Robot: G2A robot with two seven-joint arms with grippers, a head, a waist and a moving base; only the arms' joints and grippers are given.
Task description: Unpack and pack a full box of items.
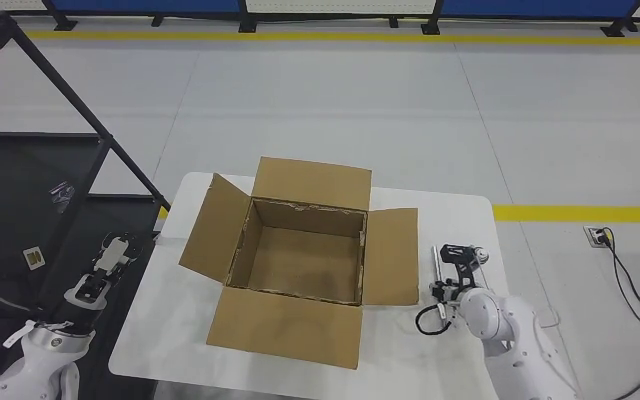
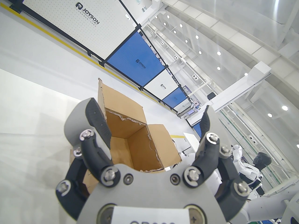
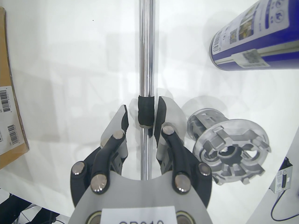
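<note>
the right hand (image 3: 143, 108) straddles the steel rod (image 3: 146, 47) near the tabletop's (image 1: 440, 215) right edge, fingers (image 3: 161, 113) apart, not clamped, the rod's length pointing straight out from it.

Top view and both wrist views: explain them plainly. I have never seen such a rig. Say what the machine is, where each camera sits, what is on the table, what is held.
This is a two-armed robot at a white table; each arm ends in a two-fingered gripper. The top view looks down from above the arms: an open cardboard box stands on the table, nothing showing inside. The wrist views come from cameras on each wrist, looking along the fingers. The left gripper is open and holds nothing. The right gripper straddles a metal rod lying on the table, with a gap on one side, so it looks unclamped. Beside the rod are a grey metal part and a blue can standing upright.
</note>
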